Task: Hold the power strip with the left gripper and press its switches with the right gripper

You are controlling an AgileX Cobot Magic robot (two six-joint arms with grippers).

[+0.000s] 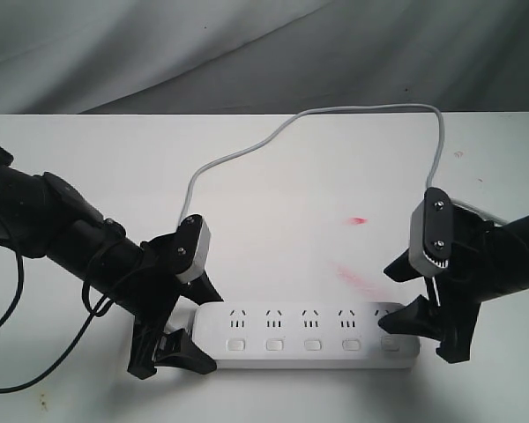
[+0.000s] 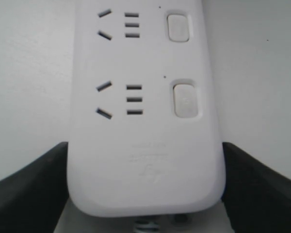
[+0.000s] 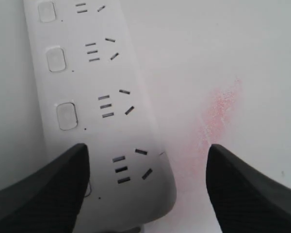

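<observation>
The white table [image 1: 335, 176] is carrying everything. The power strip [image 1: 309, 337] is lying flat on it near the lower edge of the exterior view, sockets facing up. The left gripper [image 1: 194, 328] is straddling the strip's left end, its 2 fingers pinching the long sides. I judge this is pinning the bar so a push cannot slide it. The right gripper [image 1: 397, 297] is hanging over the opposite end with its claw spread wide. 1 finger is covering the 5th button and the other is sitting off the bar over bare table. Whether the 1st is touching the button I cannot tell. The cord [image 1: 370, 110] is arching across the table behind the strip, clear of the work. The switches [image 1: 313, 344] are running in a row, 4 lying uncovered. A red smear [image 1: 359, 219] is staining the table beyond the strip, obstructing nothing.
</observation>
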